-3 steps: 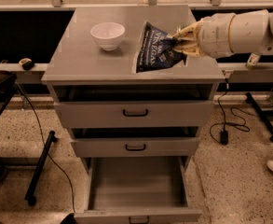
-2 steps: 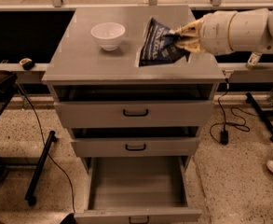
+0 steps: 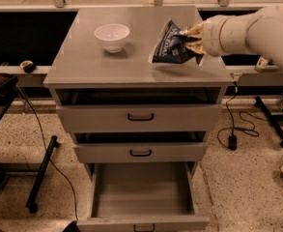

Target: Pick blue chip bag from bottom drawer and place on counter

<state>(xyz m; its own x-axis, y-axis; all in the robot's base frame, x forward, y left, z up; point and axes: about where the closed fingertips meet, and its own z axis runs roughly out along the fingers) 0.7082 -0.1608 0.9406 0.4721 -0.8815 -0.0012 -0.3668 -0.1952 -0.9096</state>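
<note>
Place step. Gripper (image 3: 193, 36) opening to release blue chip bag (image 3: 171, 46); bag tilted, lower edge at or just above worktop (image 3: 107, 66), near right edge. Bottom drawer (image 3: 141, 190) open, empty. Next, I'd say: settle bag, finish release, lift clear.

Claw (image 3: 195, 38) and chip bag (image 3: 172, 46) over counter (image 3: 126, 67)
</note>
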